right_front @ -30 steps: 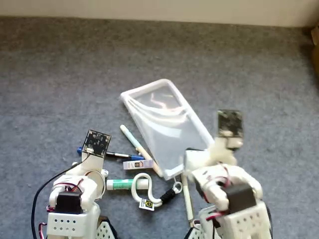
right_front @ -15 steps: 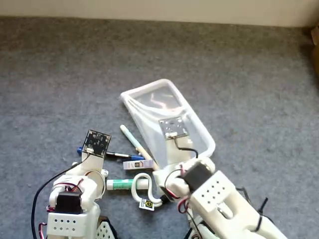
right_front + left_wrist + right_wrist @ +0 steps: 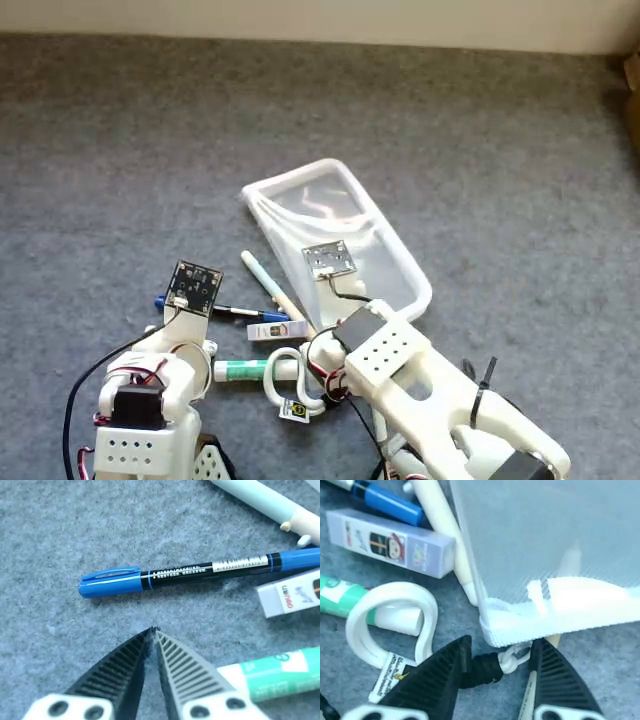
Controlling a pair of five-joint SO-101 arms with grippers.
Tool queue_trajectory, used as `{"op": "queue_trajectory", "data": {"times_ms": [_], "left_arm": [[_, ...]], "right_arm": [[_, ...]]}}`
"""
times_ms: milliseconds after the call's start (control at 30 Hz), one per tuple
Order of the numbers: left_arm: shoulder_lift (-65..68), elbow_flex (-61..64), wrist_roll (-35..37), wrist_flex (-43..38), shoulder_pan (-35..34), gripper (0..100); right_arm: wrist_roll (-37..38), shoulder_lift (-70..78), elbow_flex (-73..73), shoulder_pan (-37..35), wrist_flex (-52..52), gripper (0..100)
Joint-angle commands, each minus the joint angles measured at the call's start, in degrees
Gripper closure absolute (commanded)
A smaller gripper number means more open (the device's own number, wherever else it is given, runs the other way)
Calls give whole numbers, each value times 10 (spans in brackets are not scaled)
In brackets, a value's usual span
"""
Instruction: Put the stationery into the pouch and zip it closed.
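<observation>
**A:** Start with the left gripper [image 3: 152,630]. How do its fingers stand?

**B:** Pressed together at the tips, with nothing between them, low in the left wrist frame over grey carpet [image 3: 120,130]. Just beyond lies the blue pen [image 3: 200,572], crosswise, with its cap toward the left edge. It is apart from the tips.

**A:** And beside it?

**B:** The glue stick [image 3: 280,672] is at lower right. The eraser [image 3: 290,597] is above that, and a pale pen [image 3: 260,502] is at the top right.

**A:** The right gripper [image 3: 501,642]?

**B:** Its fingers are spread wide at the bottom of its frame. They straddle the black cord [image 3: 482,670] that ties onto the corner of the pouch [image 3: 545,545]. The cord sits against one finger's inner face, and I cannot tell whether they touch. The white loop strap [image 3: 390,610] curls to the left, with its tag [image 3: 387,677] below.

**A:** Where does the pouch lie overall?

**B:** At the middle of the high view, slanting from upper left to lower right. The right arm covers its near corner. Carpet runs wide across the upper half and the right side, up to a pale strip [image 3: 300,15] along the top edge.
</observation>
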Motion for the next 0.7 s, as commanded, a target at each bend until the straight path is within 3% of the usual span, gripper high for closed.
{"op": "queue_trajectory", "data": {"times_ms": [0,300,433,667], "left_arm": [[-7,11,-2,3,-3,993],[-7,11,-2,3,-3,993],[-7,11,-2,3,-3,993],[-7,10,-3,-2,-5,993]], "right_arm": [[9,1,18,-3,-34,836],[10,-1,40,28,-37,899],[10,-4,36,29,-16,994],[68,-5,-2,40,5,995]]}}
